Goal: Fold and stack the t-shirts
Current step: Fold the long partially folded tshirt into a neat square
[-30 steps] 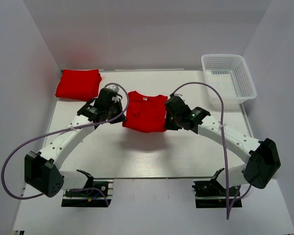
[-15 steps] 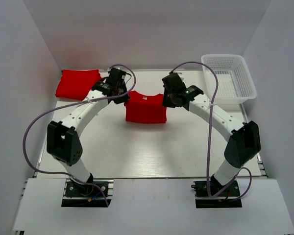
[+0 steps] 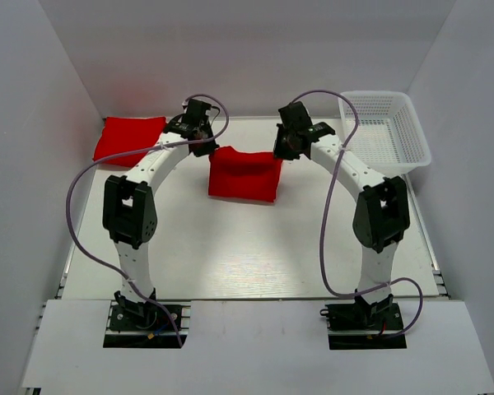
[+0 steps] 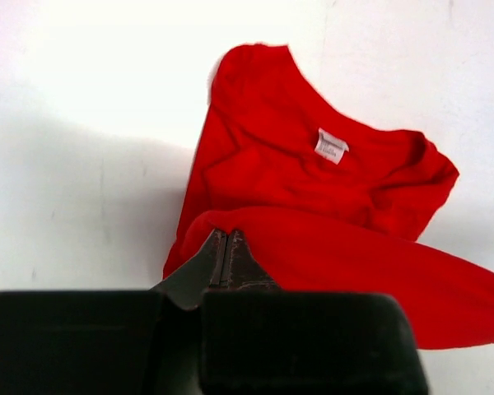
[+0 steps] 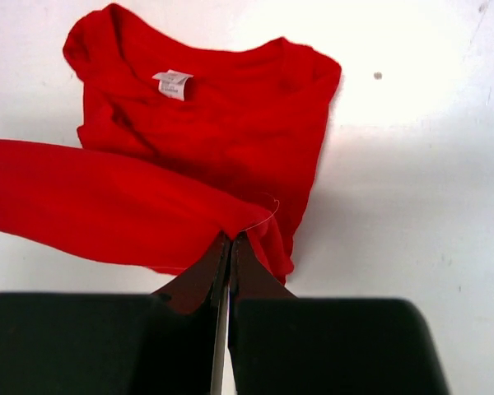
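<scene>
In the far-left corner of the white worktop point(image 3: 230, 255) lies a folded bright red cotton t-shirt point(image 3: 132, 140), apart from both arms. The left gripper point(image 4: 226, 243) has its fingers pressed together on a raised fold of a second red short-sleeved t-shirt point(image 3: 245, 174), which sits mid-table toward the far edge. The right gripper point(image 5: 229, 243) pinches the other end of the same fold, its jaws closed thin on the cloth. Both wrist views show this fold held above the shirt's collar end, where the small white neck label point(image 4: 330, 146) lies exposed. From overhead the label is hidden and the shirt reads as a plain red block. A white plastic mesh basket point(image 3: 384, 132) stands in the far-right corner. Half a second ago the label showed from above; both arms have since reached nearer the far edge.
</scene>
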### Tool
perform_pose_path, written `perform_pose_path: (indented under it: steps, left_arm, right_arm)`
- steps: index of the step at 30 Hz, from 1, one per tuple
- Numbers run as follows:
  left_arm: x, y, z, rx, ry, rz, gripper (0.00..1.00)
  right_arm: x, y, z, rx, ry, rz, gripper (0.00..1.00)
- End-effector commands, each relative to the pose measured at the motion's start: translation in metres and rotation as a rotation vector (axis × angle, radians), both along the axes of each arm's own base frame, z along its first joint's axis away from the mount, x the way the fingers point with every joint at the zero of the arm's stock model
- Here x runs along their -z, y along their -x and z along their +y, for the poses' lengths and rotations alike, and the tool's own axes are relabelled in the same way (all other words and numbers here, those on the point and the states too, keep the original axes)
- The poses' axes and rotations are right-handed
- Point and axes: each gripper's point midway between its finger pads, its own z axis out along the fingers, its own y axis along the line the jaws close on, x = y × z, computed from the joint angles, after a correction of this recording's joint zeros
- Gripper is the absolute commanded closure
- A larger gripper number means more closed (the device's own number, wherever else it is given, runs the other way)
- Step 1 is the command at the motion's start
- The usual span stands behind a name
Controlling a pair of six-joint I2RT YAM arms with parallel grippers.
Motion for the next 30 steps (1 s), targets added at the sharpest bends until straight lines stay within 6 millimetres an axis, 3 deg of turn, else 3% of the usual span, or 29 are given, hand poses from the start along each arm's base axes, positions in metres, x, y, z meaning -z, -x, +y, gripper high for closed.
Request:
perform_pose_path:
  steps: [1, 4, 7, 8, 9, 11, 13, 18, 20, 21, 22, 23, 24, 25, 26, 30]
  left_arm:
    - [-0.028, -0.035, -0.008, 0.073, 0.013, -0.153, 1.00]
    - [-0.037, -0.049, -0.021, 0.154, 0.034, -0.236, 1.00]
    - [-0.024, -0.056, -0.028, 0.189, 0.038, -0.239, 1.00]
    - [-0.030, -0.062, -0.030, 0.188, 0.041, -0.256, 1.00]
    - [-0.017, -0.063, -0.030, 0.189, 0.036, -0.234, 1.00]
    - [-0.020, -0.069, -0.033, 0.188, 0.042, -0.259, 1.00]
    - [-0.006, -0.073, -0.036, 0.196, 0.045, -0.244, 1.00]
    - [0.009, -0.087, -0.040, 0.211, 0.032, -0.258, 0.99]
    - [0.002, -0.096, -0.047, 0.244, 0.039, -0.291, 0.87]
    - [0.011, -0.101, -0.050, 0.261, 0.039, -0.289, 0.80]
    - [0.012, -0.104, -0.053, 0.268, 0.045, -0.291, 0.59]
    - [0.003, -0.110, -0.058, 0.288, 0.050, -0.319, 0.43]
    - [0.001, -0.115, -0.059, 0.288, 0.051, -0.328, 0.26]
    - [0.014, -0.113, -0.058, 0.289, 0.043, -0.282, 0.00]
    - [-0.003, -0.119, -0.056, 0.269, 0.032, -0.312, 0.00]
    - [-0.015, -0.115, -0.050, 0.260, 0.011, -0.320, 0.00]
  right_arm:
    - [-0.010, -0.025, -0.004, 0.000, -0.029, -0.049, 1.00]
    - [-0.006, -0.034, -0.007, 0.011, -0.039, -0.051, 1.00]
    - [-0.005, -0.044, -0.011, 0.026, -0.051, -0.057, 1.00]
    - [0.000, -0.046, -0.011, 0.026, -0.054, -0.048, 1.00]
    - [0.000, -0.048, -0.012, 0.017, -0.053, -0.053, 1.00]
    - [0.011, -0.056, -0.012, 0.012, -0.053, -0.043, 1.00]
    - [0.014, -0.063, -0.012, 0.005, -0.056, -0.043, 1.00]
    - [0.029, -0.080, -0.018, 0.051, -0.074, -0.032, 1.00]
    - [0.030, -0.082, -0.019, 0.055, -0.083, -0.037, 1.00]
    - [0.027, -0.087, -0.019, 0.070, -0.097, -0.055, 1.00]
    - [0.026, -0.089, -0.021, 0.076, -0.100, -0.060, 0.97]
    - [0.022, -0.093, -0.022, 0.088, -0.104, -0.077, 0.84]
    - [0.020, -0.098, -0.021, 0.093, -0.115, -0.096, 0.63]
    - [0.019, -0.100, -0.021, 0.095, -0.119, -0.101, 0.10]
    - [0.014, -0.104, -0.022, 0.087, -0.137, -0.110, 0.10]
    - [-0.010, -0.108, -0.019, 0.014, -0.119, -0.157, 0.10]
